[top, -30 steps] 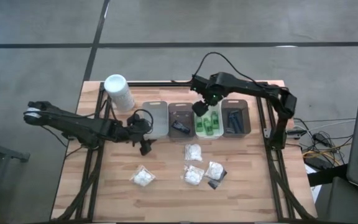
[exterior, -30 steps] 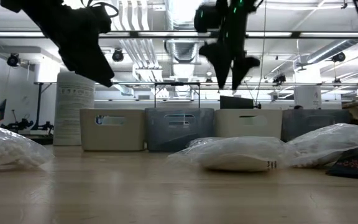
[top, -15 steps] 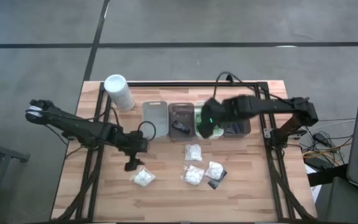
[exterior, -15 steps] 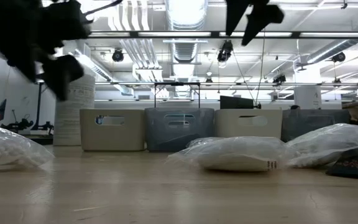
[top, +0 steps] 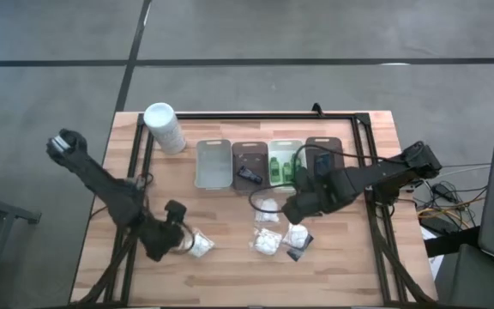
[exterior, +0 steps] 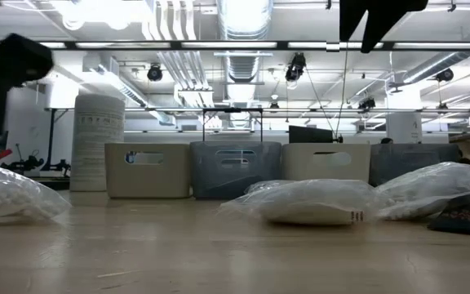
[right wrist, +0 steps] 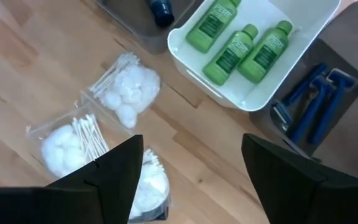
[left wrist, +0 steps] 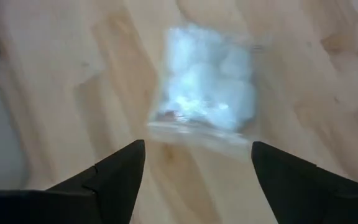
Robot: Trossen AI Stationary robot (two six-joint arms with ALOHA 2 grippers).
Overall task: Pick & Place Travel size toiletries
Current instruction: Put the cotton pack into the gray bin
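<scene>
Clear packet of white puffs (top: 199, 246) lying on the table's (top: 230, 275) near left; left gripper (left wrist: 194, 163) just above it, fingers spread, empty. Three further packets (top: 267, 209) lie right of centre beneath the right gripper (right wrist: 191, 163), also spread and empty. Green bottles (right wrist: 244, 46) fill the white tray (right wrist: 303, 25) beyond.

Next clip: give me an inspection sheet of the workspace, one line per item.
Surface: wooden table, bare between items.
Job's things: three green bottles in the white tray; blue razors in the neighbouring tray; one packet of cotton balls alone, three more packets loose on the table.
Clutter: white cylinder at a table corner.
Grippers: left hand open above the lone packet; right hand open above the packets, empty.
Cables: black cable looping by the right arm.
Surroundings: ceiling lights, no people seen.
</scene>
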